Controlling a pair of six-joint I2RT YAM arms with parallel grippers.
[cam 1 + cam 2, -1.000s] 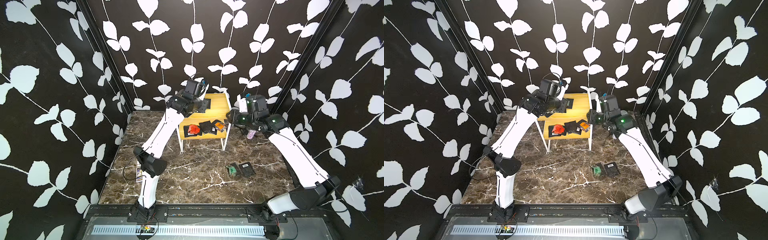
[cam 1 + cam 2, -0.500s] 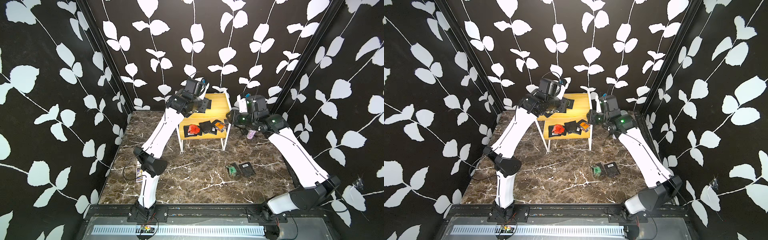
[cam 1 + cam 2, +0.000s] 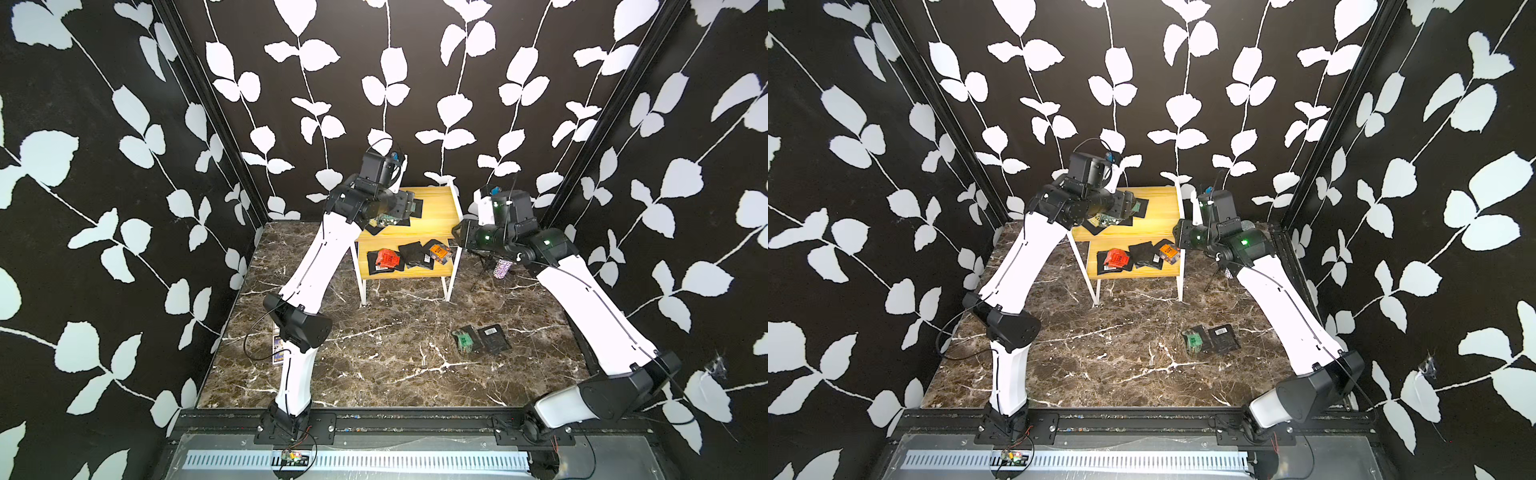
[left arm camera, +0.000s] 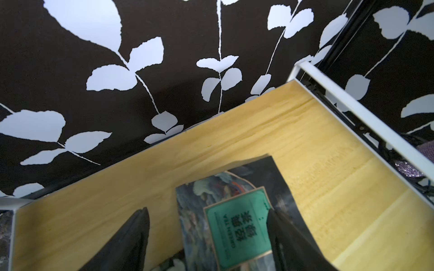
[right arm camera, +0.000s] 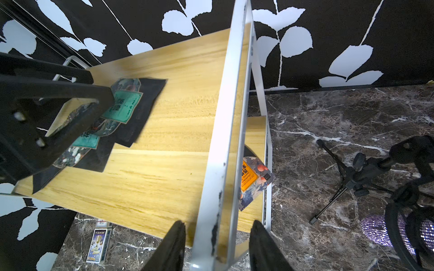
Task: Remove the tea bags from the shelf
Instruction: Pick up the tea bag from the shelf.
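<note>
Several tea bags [image 4: 237,234] are lying overlapped on the left part of the shelf's [image 3: 436,208] upper, far board, green labels facing up; three more, red-labelled [image 3: 386,258], plain black [image 3: 413,254] and orange-labelled [image 3: 439,250], are lying on its lower, near board; two others, one green-labelled [image 3: 464,341] and one barcoded [image 3: 493,337], are lying on the marble floor [image 3: 374,353] near the right, well apart from the shelf; the left gripper [image 4: 206,211] is hovering over the upper pile with its jaws spread, a green-labelled sachet lying between the fingers; the right gripper [image 5: 217,223] is reaching to the shelf's right edge, its fingers standing partly apart on either side of the white frame rail [image 5: 225,117], and I cannot tell whether they are pinching it; a printed card [image 5: 97,244] is lying on the floor at the left; a small black tripod [image 5: 347,173] is standing right of the shelf.
</note>
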